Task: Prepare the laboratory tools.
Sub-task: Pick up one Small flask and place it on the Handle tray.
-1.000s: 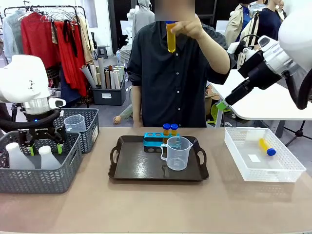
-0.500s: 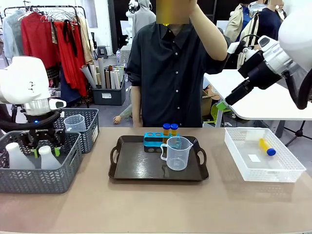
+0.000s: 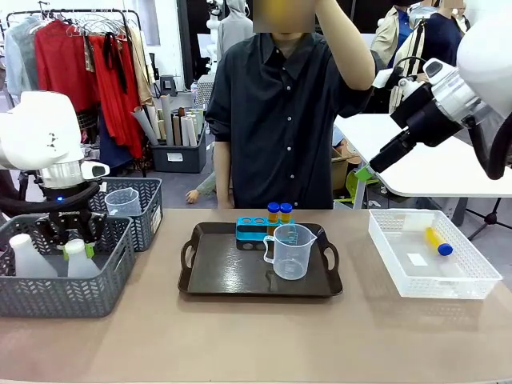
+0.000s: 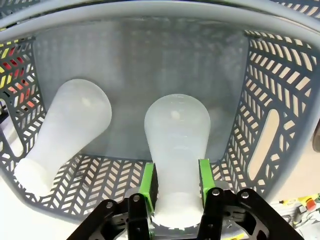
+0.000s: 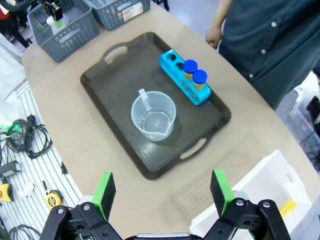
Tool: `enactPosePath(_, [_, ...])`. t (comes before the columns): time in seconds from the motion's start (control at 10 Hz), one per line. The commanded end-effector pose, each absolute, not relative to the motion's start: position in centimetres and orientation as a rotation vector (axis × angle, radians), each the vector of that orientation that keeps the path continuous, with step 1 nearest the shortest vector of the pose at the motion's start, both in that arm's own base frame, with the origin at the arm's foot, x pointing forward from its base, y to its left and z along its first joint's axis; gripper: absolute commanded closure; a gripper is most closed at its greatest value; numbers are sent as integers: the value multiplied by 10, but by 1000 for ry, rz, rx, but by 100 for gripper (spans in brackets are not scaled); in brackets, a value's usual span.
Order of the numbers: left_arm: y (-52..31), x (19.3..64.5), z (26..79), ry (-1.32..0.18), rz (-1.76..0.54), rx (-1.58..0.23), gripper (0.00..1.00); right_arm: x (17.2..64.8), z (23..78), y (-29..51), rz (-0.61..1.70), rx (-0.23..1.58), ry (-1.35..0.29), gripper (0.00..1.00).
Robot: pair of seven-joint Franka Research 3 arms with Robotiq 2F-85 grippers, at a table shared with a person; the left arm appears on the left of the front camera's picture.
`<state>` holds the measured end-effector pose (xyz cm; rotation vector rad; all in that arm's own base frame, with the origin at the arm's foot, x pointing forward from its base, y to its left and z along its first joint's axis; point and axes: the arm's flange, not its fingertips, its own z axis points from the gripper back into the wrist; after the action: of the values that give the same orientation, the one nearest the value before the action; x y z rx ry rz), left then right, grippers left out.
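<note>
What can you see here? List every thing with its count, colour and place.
tray: one, dark, table centre
lattice tray: one, white, table's right
baskets: two, grey, table's left
rack: one, blue, on tray
tubes: four, blue-capped; two in rack, one in lattice tray, one in person's hand
beakers: two, clear; one on tray, one in rear basket
flasks: two, white, front basket
left pincer: pads flank one flask's neck
right pincer: open, raised above table
person's hand: raised, far side

Front: across table [image 3: 256, 336] toward person [image 3: 280, 120]. Left wrist: close inside basket [image 4: 280, 100]. Right wrist: high over tray [image 5: 117, 75], shared with front.
</note>
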<state>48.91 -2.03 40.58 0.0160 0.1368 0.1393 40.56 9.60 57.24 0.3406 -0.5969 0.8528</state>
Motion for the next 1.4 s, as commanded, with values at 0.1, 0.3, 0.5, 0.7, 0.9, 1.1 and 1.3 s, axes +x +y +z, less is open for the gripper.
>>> enactPosePath(0.1, [-22,483,407,134,127,-31,100,406,574,96,854,365,-606,0])
enactPosePath(0.3, [-21,489,420,114,127,-47,100,406,574,96,854,365,-606,0])
enactPosePath(0.5, [-18,498,442,91,116,-51,100,406,574,96,854,365,-606,0])
enactPosePath(0.7, [-18,515,478,135,71,-55,100,406,574,96,854,365,-606,0])
enactPosePath(0.9, [-23,530,533,104,11,-10,100,406,574,96,854,365,-606,0])
enactPosePath(1.1, [-37,543,590,74,-36,-7,100,406,574,96,854,365,-606,0])
enactPosePath(1.3, [-53,550,636,34,-69,8,100,406,574,96,854,365,-606,0])
